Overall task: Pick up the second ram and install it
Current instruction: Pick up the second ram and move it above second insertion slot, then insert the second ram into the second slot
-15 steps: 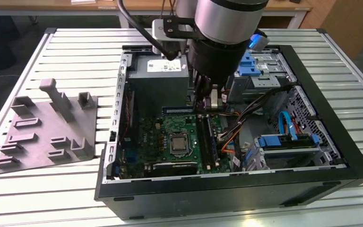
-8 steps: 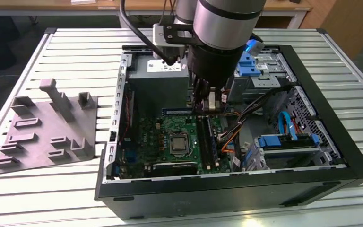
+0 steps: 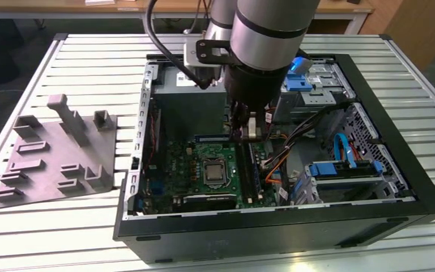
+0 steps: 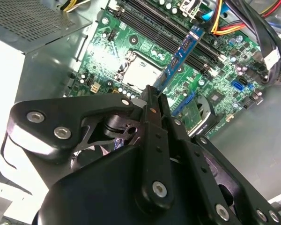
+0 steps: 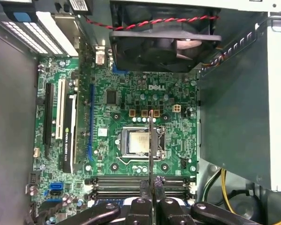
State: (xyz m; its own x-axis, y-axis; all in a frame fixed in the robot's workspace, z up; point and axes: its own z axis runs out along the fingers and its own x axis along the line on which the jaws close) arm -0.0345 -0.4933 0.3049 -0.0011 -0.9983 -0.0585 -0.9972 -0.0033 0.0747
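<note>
My gripper (image 4: 153, 93) is shut on the second ram (image 4: 182, 50), a slim blue-green stick that reaches out from the black fingers (image 4: 155, 123) over the motherboard. In the first wrist view the ram (image 5: 150, 145) shows edge-on as a thin line in front of the silver processor chip (image 5: 138, 143), with the gripper (image 5: 150, 190) just above the black memory slots (image 5: 117, 183). I cannot tell whether the stick touches a slot. In the exterior view the gripper (image 3: 246, 135) hangs inside the open computer case (image 3: 399, 170), over the green motherboard (image 3: 179, 170).
A grey holder tray (image 3: 51, 156) with upright posts lies on the slatted table at the exterior view's left. Inside the case are a fan (image 5: 164, 42), an expansion card (image 5: 68, 136), cable bundles (image 3: 301, 136), blue drive brackets (image 3: 338, 168) and a grey power supply box (image 3: 191, 102).
</note>
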